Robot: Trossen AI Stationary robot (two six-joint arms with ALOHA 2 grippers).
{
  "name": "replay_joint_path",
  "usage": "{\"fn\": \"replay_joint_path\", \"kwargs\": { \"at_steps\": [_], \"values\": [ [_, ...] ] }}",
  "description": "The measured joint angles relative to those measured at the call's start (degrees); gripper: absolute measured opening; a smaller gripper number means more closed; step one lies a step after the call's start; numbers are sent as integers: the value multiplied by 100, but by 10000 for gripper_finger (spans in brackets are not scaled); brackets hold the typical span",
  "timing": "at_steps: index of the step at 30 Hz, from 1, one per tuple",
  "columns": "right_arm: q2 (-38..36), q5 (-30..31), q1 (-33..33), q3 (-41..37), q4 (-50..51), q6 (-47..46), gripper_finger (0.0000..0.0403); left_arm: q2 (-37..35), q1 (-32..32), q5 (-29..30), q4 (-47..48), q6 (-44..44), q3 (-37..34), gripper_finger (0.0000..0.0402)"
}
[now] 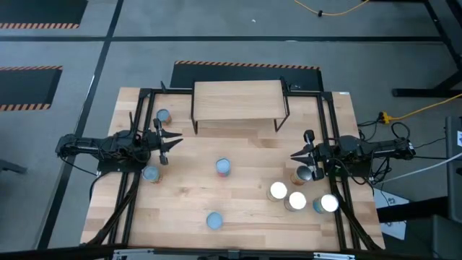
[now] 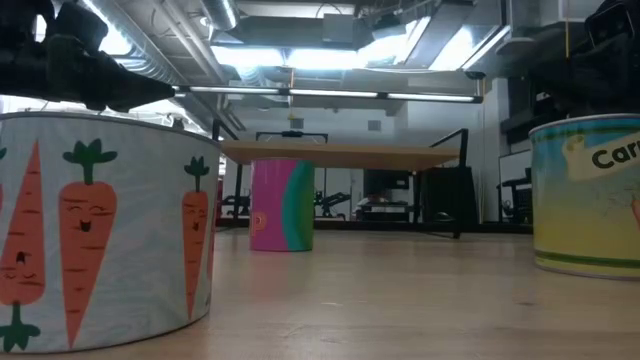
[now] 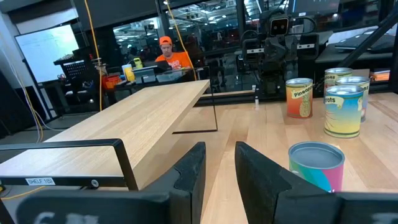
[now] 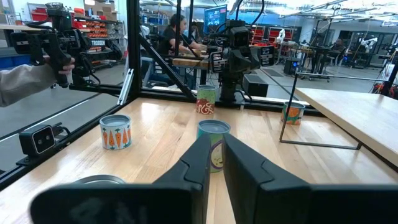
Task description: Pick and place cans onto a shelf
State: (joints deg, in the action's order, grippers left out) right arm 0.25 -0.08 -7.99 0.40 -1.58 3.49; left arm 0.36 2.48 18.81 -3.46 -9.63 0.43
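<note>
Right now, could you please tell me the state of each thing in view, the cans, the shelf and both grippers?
cans: eight upright on the table, none on the shelf, none held.
shelf: standing at the table's far edge, top bare.
left gripper: open, holding nothing, near the table's left side.
right gripper: holding nothing, near the cluster of cans on the right.
table: carries the cans and the shelf.

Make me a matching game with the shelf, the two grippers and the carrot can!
Things:
1 shelf
2 left gripper
3 right gripper
4 carrot can

Clues:
a next to the bunch of shiny-topped cans
b back middle of the table
c orange pictures on a pale label
d left side of the table

Pairs: 1-b, 2-d, 3-a, 4-c
</note>
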Motion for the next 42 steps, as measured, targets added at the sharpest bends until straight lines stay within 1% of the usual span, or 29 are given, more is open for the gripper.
{"fn": "replay_joint_path", "kwargs": {
  "at_steps": [6, 12, 15, 18, 26, 31, 34, 39, 42],
  "values": [
    [0, 0, -2, 2, 0, -1, 45, 1, 0, 18, -146, 46, 0, 80],
    [0, 0, -1, 1, 0, 0, 45, 0, 0, 252, -648, 63, 2, 80],
    [0, 1, 0, 1, 0, 0, 45, 1, 0, 387, -699, 268, 1, 83],
    [0, 0, 0, 0, 0, 0, 45, 1, 0, 493, -693, 494, 0, 97],
    [-1, 0, -2, 1, 0, -1, 46, 2, 0, 842, -690, 580, 0, 158],
    [-4, 0, 0, 2, 0, 0, 46, 0, 2, 1022, -684, 658, 2, 187],
    [-4, 0, -1, 0, 0, -2, 45, 1, 2, 1145, -682, 656, 1, 195],
    [-4, 1, -2, 0, 0, -1, 45, 1, 2, 1367, -681, 614, 1, 194],
    [-2, 0, 0, 0, 0, -2, 45, 0, 2, 1386, -682, 610, 0, 195]
  ]
}}
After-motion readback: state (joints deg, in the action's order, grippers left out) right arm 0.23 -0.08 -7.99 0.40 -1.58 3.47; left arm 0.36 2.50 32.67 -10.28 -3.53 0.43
